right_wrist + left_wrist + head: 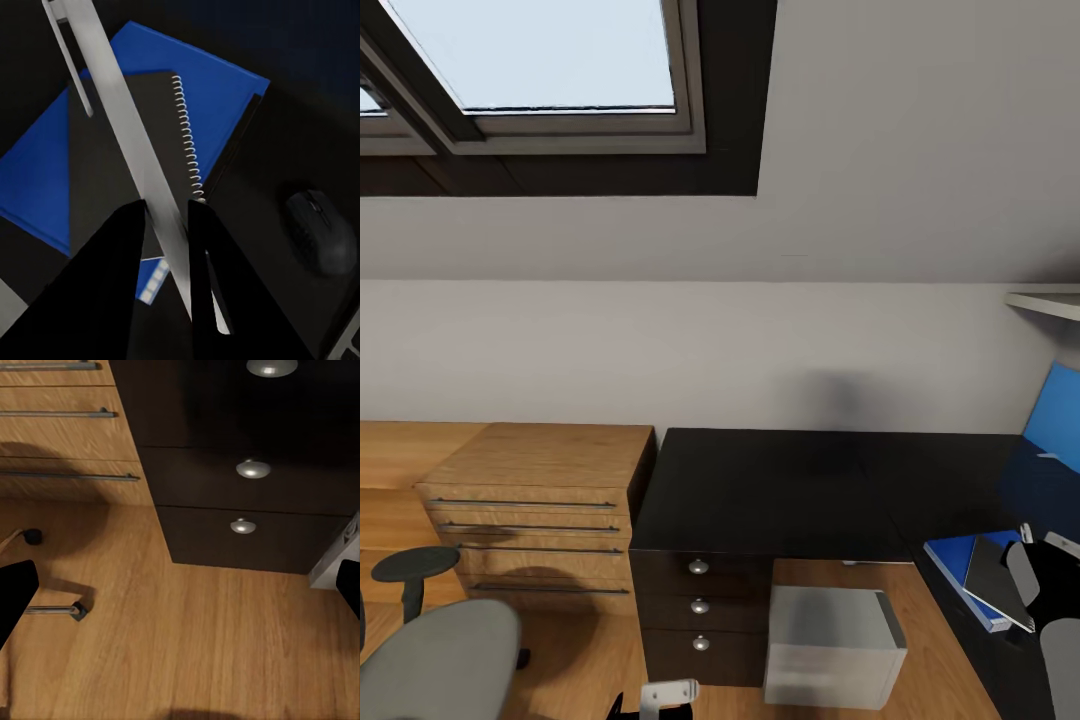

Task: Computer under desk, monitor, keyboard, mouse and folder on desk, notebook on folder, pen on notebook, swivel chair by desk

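Matt black desk [780,490] w/ metal knobs [253,469], wood-grain dresser [540,480] & floor [187,637], glossy blue folder [217,82].

A skylight [565,55] with a pale frame and dark surround is set into the sloped ceiling, showing light blue sky. Below it, against the plain wall, stands an oak dresser [540,510] whose four drawers carry long metal bar handles [525,503]. A blue monitor screen stands on the desk at the far right beneath the end of a pale shelf [1045,302]. Oak planks cover the floor [187,645].
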`<state>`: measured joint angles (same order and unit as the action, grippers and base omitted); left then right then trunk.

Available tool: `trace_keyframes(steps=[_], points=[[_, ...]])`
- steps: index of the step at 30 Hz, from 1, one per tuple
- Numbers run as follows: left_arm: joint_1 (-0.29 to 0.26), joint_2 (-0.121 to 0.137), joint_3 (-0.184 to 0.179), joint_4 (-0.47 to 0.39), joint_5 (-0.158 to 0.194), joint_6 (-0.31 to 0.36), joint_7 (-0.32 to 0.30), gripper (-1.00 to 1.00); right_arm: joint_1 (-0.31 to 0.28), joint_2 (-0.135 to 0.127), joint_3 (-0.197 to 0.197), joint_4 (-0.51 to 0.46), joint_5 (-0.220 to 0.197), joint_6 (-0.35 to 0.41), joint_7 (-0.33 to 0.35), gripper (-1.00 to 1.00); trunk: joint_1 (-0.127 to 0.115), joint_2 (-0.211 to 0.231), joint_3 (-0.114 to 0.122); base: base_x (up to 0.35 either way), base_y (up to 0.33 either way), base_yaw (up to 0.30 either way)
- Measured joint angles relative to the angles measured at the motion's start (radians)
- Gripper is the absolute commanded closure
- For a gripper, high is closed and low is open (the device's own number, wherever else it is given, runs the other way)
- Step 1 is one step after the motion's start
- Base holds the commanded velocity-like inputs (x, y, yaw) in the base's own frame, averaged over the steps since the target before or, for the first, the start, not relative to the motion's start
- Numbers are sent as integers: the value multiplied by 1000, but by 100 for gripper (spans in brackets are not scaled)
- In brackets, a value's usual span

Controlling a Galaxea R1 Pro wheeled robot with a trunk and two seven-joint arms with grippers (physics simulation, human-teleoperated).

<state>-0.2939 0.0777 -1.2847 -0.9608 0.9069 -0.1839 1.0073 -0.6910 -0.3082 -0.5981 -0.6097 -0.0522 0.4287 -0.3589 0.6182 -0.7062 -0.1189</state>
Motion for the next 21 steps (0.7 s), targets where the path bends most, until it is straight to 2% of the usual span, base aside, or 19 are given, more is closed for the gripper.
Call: trace_keyframes(steps=[5, 8, 9, 13, 21], points=[[0, 0, -1, 0, 0, -1, -2, -100, -1, -2, 0, 30, -2, 0, 2, 100, 0, 0, 0, 54, 0, 0], [0, 0, -1, 0, -1, 0, -5, -100, -6, -14, 0, 81, -27, 0, 4, 100, 0, 0, 0, 259, 0, 0], [0, -2, -2, 1, 1, 1, -5, -100, -13, -29, 0, 115, -57, -4, 5, 100, 0, 0, 0, 298, 0, 0], [0, -3, -2, 1, 1, 1, -5, -100, -20, -46, 0, 146, -86, -15, 6, 100, 0, 0, 0, 235, 0, 0], [0, -4, -2, 2, 2, 2, -5, -100, -23, -61, 0, 156, -95, -19, 6, 100, 0, 0, 0, 65, 0, 0]])
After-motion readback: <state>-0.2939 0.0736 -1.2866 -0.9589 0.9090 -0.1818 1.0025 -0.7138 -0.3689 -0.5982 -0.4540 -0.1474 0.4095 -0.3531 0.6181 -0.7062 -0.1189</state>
